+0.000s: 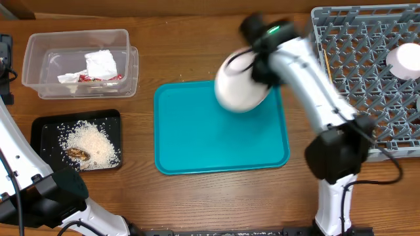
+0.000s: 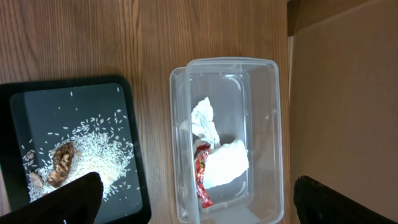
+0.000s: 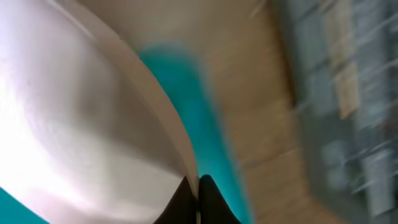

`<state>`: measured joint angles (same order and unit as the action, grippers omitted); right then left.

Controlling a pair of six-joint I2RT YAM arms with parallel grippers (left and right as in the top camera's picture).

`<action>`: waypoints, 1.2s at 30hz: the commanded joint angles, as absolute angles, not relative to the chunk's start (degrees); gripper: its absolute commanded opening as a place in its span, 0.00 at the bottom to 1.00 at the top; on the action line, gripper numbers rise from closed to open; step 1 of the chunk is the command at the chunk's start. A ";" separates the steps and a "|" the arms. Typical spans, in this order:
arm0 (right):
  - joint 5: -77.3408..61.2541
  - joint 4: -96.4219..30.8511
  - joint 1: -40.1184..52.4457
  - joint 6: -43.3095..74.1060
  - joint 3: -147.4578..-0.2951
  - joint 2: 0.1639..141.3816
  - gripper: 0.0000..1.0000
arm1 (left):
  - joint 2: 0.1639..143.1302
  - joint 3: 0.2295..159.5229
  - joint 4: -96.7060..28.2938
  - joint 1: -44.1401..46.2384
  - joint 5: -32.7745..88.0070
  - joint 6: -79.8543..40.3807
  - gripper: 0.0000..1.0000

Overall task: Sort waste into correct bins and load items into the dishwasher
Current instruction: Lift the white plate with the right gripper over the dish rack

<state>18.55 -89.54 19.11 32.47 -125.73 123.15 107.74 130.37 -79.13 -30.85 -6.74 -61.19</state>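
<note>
My right gripper (image 1: 259, 65) is shut on the rim of the round white plate (image 1: 239, 82) and holds it tilted above the far right corner of the teal tray (image 1: 197, 141); in the right wrist view the fingers (image 3: 198, 190) pinch the plate edge (image 3: 93, 124). The grey dish rack (image 1: 361, 72) stands at the right with a small white bowl (image 1: 403, 60) in it. My left gripper (image 2: 193, 202) is open above the clear tub (image 2: 273, 124), which holds the white napkin (image 2: 227, 162) and red wrapper (image 2: 202, 180). The black tray (image 2: 74, 106) holds rice (image 2: 106, 149) and a brown scrap (image 2: 60, 163).
A wooden chopstick (image 1: 326, 63) lies by the rack's left edge. The clear tub (image 1: 39, 52) sits at the far left, the black tray (image 1: 46, 128) in front of it. A brown box wall (image 2: 348, 93) stands beside the tub.
</note>
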 commanded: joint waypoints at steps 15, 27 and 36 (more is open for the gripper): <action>29.17 -70.83 -7.42 22.35 -132.38 122.72 0.04 | 108.03 130.26 -79.13 -30.72 -7.90 -61.76 1.00; 35.99 -63.90 -7.57 19.42 -125.91 123.72 0.04 | 108.03 130.26 -79.13 -30.72 -7.90 -61.76 1.00; 35.99 -60.07 -6.11 19.22 -118.15 123.72 0.04 | 108.03 130.26 -79.13 -30.72 -7.90 -61.78 1.00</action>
